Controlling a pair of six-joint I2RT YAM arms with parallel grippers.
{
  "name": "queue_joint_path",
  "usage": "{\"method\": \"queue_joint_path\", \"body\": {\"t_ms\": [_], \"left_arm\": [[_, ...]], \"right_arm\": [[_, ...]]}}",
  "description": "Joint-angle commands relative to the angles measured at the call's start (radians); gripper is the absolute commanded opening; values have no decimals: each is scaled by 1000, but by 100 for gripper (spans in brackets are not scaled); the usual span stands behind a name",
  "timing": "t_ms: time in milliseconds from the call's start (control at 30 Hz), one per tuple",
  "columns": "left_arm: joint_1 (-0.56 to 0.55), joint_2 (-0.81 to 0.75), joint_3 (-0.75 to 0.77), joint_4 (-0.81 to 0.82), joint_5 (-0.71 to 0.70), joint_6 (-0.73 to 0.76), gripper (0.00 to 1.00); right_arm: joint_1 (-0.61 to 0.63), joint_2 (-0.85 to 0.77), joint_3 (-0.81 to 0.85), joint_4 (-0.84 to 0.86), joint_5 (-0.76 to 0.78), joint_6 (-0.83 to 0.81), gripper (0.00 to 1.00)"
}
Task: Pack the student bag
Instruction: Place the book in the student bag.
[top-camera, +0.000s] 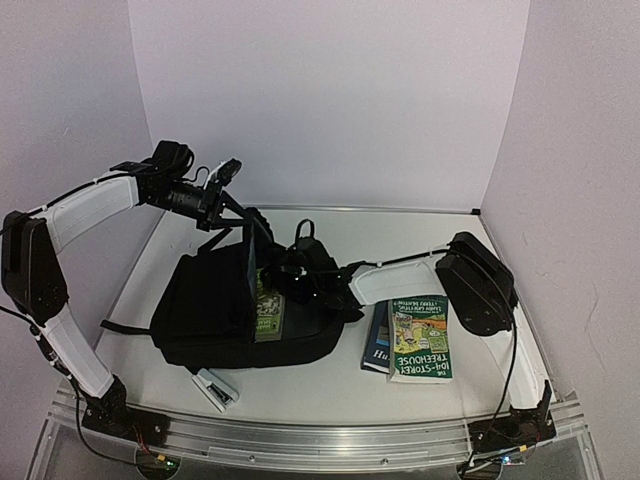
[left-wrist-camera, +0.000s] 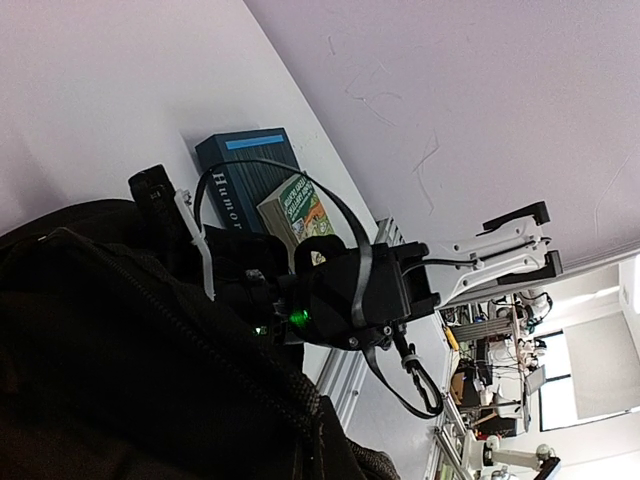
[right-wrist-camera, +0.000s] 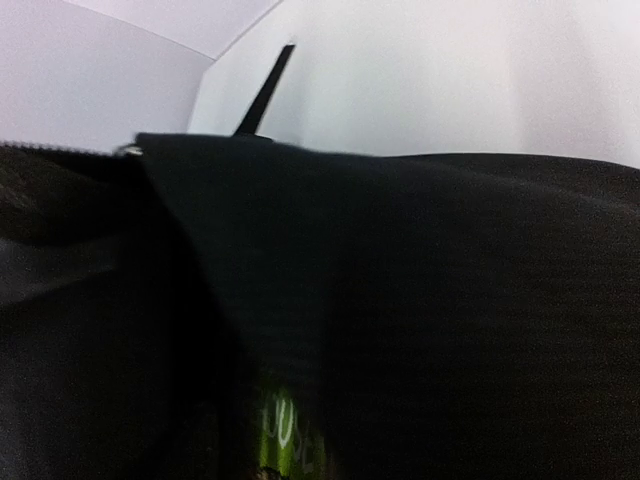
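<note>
1. small white and black stapler (top-camera: 215, 388): a hard plastic-and-metal wedge. it lies on the white table (top-camera: 420, 240) by the near edge, just in front of the bag's near corner.
2. green-covered treehouse paperback (top-camera: 421, 340): flat, stiff and smooth-faced. it lies to the right of the bag and overlaps the next item.
3. thick dark blue "humor" book (top-camera: 376, 345): rigid and square-cornered, with its spine towards the bag.
4. large black fabric student bag (top-camera: 210, 310):
   - place: it lies flat at centre-left of the table, with its mouth towards the right arm and its front flap standing upright.
   - make: woven matte cloth with padded panels, a toothed zipper line and loose webbing trailing to the left.
   - handling, as judged: soft and limp, so the mouth likely sags shut unless the flap is held. it is bulky rather than fragile and gets heavier as books go in.
   - best holds: the flap edge beside the zipper, or a webbing loop. the broad cloth panels give little to pinch.
5. green illustrated book (top-camera: 268, 308): a stiff slab sitting in the bag's mouth against the raised flap.
6. right gripper (top-camera: 288, 285): low in the bag's mouth, just beside that book. it is black on black, and whether its jaws are apart cannot be told.
7. left gripper (top-camera: 230, 205): raised above the bag's far side, clamped on the flap's top edge and holding it up.
</note>
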Motion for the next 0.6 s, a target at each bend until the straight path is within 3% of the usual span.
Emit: {"method": "queue_joint_path", "body": {"t_ms": [0,200,567], "left_arm": [[0,-19,1,47,22,16,0],[0,-20,-1,44,17,19,0],[0,-27,-1,38,8,24,0]], "right_arm": [[-8,-144,-26,-96,101,-92,74],[-6,-192,-76,-160,69,-95,83],[33,-126,-51,-265,50,-37,63]]}}
